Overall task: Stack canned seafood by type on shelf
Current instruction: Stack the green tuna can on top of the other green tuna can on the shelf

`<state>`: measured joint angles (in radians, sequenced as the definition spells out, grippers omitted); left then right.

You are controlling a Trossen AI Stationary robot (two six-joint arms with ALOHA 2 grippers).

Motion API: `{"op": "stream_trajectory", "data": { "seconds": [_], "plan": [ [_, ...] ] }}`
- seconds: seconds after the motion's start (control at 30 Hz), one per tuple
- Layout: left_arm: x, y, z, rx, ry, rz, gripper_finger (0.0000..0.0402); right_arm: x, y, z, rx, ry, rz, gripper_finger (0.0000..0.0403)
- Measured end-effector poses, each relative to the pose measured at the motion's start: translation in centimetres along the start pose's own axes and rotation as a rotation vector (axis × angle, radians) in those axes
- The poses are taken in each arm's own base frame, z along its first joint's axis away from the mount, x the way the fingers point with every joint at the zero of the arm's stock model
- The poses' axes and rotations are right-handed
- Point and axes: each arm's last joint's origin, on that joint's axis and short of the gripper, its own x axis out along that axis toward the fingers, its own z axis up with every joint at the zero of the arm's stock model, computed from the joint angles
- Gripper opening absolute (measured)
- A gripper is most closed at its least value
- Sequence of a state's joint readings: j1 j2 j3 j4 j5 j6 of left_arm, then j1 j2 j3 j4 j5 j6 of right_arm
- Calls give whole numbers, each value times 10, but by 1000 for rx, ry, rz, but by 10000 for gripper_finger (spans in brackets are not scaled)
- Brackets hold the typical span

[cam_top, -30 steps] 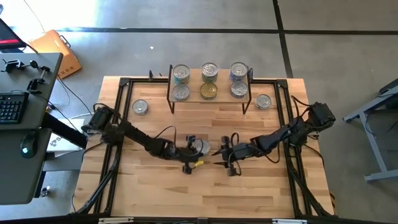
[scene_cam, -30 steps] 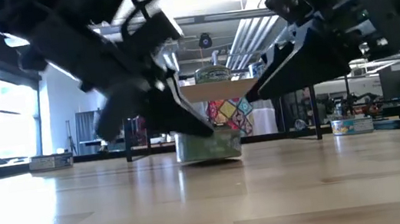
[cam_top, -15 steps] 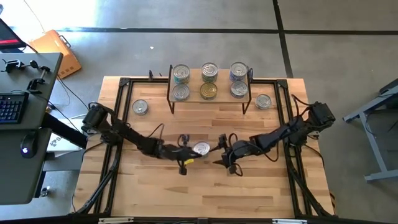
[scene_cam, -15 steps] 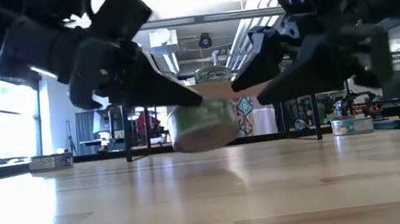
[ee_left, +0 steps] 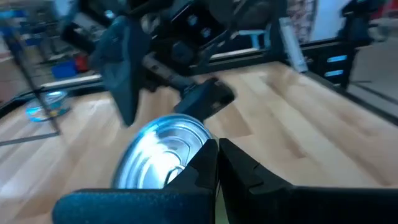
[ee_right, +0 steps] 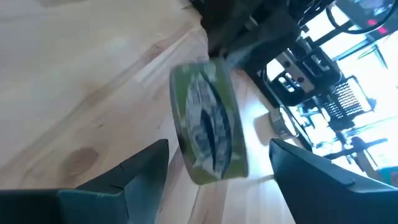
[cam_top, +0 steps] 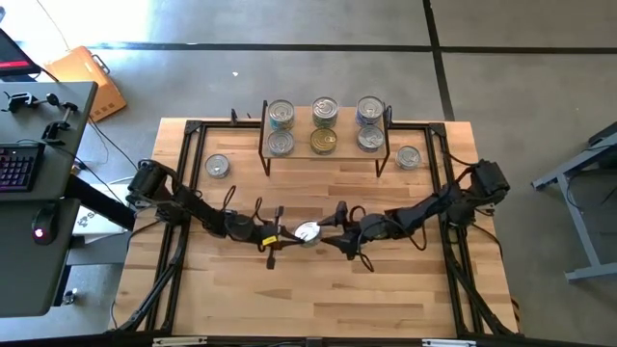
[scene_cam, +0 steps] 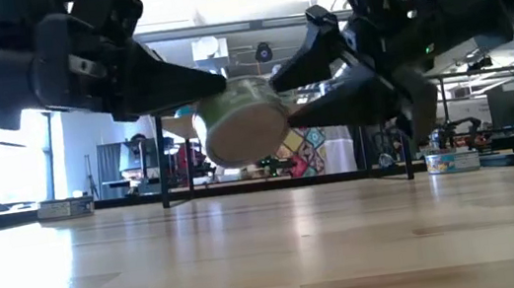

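Left pincer (cam_top: pixel 281 236) clenches a green-labelled tin's (scene_cam: pixel 244 118) rim, lid partly hidden; right pincer (cam_top: pixel 333 234) gapes beside it.

a green-labelled tin (scene_cam: pixel 242 119) hangs tilted above the wooden tabletop (scene_cam: pixel 271 251), clear of it. the left gripper (scene_cam: pixel 214 82) pinches its rim from one side, fingers together. the right gripper (scene_cam: pixel 304 83) faces it from the other side, fingers spread apart around the tin's far edge.
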<state>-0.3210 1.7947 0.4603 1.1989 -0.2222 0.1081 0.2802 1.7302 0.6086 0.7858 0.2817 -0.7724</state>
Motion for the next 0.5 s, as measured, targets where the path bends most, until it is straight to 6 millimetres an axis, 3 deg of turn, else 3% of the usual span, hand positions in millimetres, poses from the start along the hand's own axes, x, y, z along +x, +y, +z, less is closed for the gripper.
{"op": "stream_trajectory", "data": {
  "seconds": [0.3, 0.5],
  "plan": [
    [0, -1, 2, 4, -19, -36, 0, 28, 8, 13, -29, -13, 14, 259],
    [0, 0, -1, -13, 10, -5, 0, 35, 3, 31, -44, 118, 66, 173]
  ]
}}
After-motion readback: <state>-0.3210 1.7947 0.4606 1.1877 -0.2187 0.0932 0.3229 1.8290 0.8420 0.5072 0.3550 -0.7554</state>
